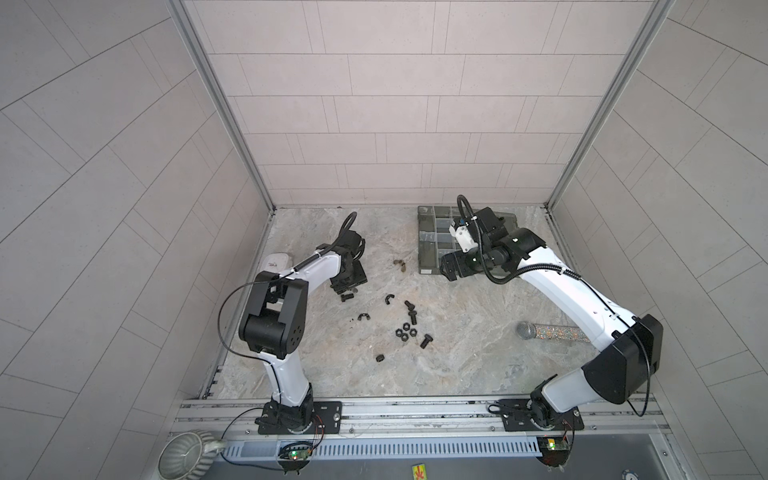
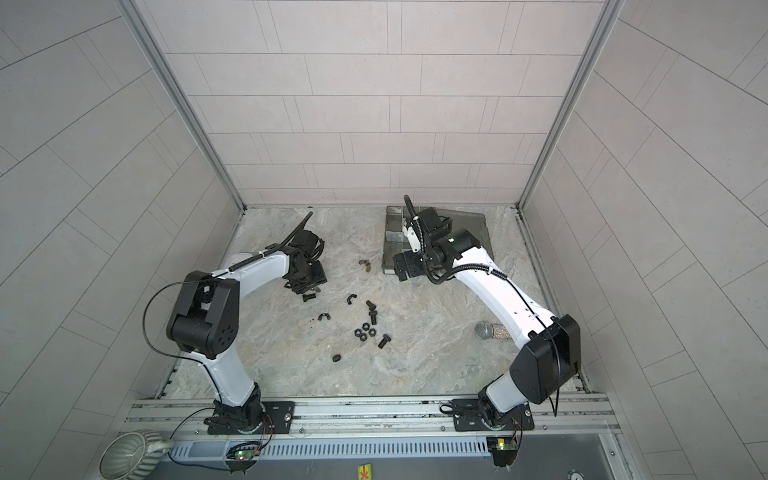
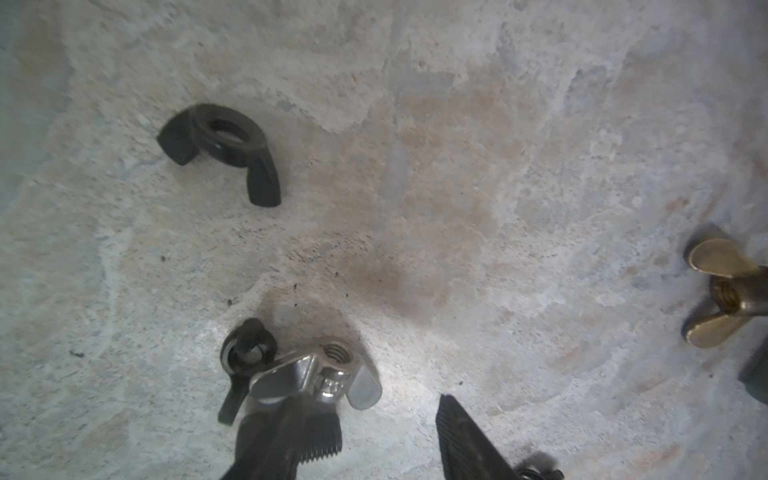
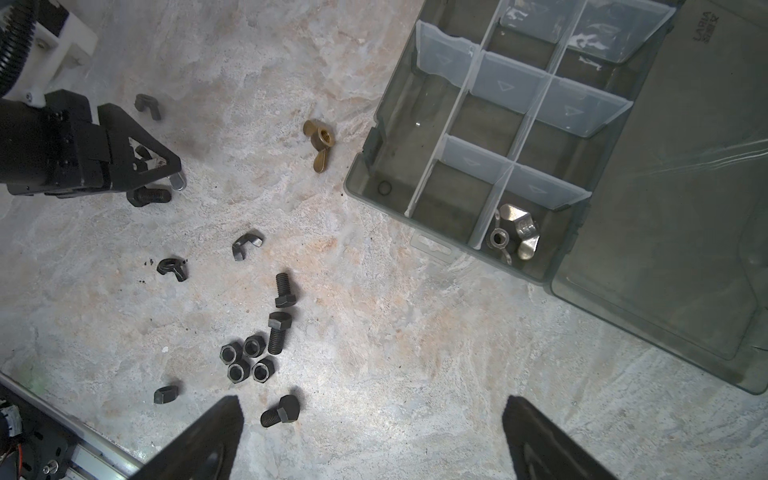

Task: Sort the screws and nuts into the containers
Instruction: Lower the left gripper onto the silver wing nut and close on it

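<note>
Screws (image 4: 284,291), nuts (image 4: 247,361): lie loose on counter (image 4: 415,353) beside box (image 4: 374,137), bar two silver wing nuts (image 4: 515,232) inside a corner compartment. Left hand (image 3: 365,401): hangs further from box, fingers apart, another wing nut (image 3: 320,374) against one finger. Right hand (image 4: 370,398): hovers near box, wide apart.

I saw a microphone (image 1: 552,332) with a glittery handle lying on the marbled tabletop (image 1: 457,365); a ribbed grey mug (image 1: 185,455) sat off its near edge.
</note>
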Motion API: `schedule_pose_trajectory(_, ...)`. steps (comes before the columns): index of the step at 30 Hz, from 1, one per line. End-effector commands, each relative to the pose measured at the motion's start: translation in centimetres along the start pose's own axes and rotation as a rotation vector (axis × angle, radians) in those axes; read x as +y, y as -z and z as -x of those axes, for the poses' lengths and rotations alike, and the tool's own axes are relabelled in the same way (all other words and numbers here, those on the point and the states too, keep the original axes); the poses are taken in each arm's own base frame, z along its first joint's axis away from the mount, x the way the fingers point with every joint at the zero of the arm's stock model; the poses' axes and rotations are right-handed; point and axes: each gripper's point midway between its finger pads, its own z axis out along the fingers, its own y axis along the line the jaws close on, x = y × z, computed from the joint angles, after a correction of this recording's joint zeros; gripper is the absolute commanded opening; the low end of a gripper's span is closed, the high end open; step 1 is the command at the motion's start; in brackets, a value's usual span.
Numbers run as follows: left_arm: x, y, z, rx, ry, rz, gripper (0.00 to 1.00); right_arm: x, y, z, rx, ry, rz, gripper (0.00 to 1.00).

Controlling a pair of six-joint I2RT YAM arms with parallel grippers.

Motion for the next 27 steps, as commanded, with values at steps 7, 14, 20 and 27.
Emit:
schedule_pose_trajectory(7,0.6,-1.0,0.3,0.006,0.003,0.049,0.57,-0.7,-0.3,-0.7,0.01,-0.029,0.006,0.99)
schedule_pose_trajectory(14,0.4,-1.5,0.6,0.009,-0.001,0.052,0.57,-0.9,-0.4,-0.9,0.016,-0.04,0.005,0.99)
schedule_pose_trajectory(20,0.4,-1.7,1.0,0.011,-0.015,0.068,0.48,-1.2,-0.6,-1.0,0.022,-0.05,0.006,0.99)
schedule_pose_trajectory(27,0.2,-1.7,0.7,0.031,-0.028,0.057,0.46,-1.1,-1.0,-1.1,0.034,-0.06,0.027,0.99)
